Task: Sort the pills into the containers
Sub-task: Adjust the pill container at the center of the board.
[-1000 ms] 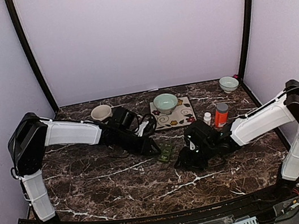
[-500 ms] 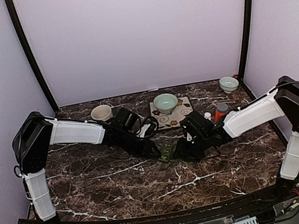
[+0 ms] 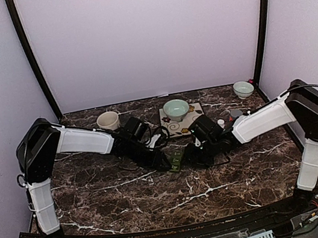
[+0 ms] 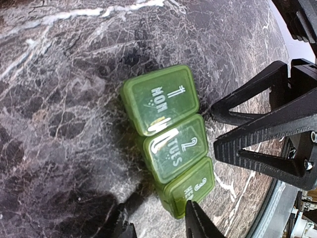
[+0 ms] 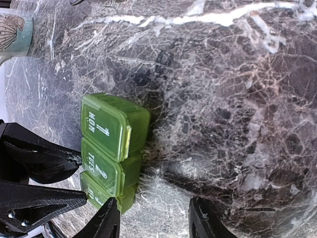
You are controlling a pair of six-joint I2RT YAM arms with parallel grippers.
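Observation:
The container is a small green pill-box strip (image 3: 177, 160) of three joined compartments marked MON, TUES and WED, all lids shut, lying on the dark marble table. It shows in the left wrist view (image 4: 167, 134) and the right wrist view (image 5: 110, 144). My left gripper (image 3: 167, 161) is open on the strip's left side; its WED end lies between my spread fingers (image 4: 158, 225), one fingertip (image 4: 194, 214) over that lid's edge. My right gripper (image 3: 192, 158) is open on the strip's right side (image 5: 154, 223), one fingertip (image 5: 108, 218) at the WED corner. No pills are visible.
At the back stand a beige mug (image 3: 108, 120), a pale green bowl (image 3: 175, 109) on a patterned tile (image 3: 192, 125), and a small bowl (image 3: 243, 88). A small white bottle (image 3: 221, 123) and a grey-capped bottle (image 3: 235, 113) stand behind the right arm.
My right arm has edged a little away from me, beside the pill box. My left gripper has come down a little at the box's other side.

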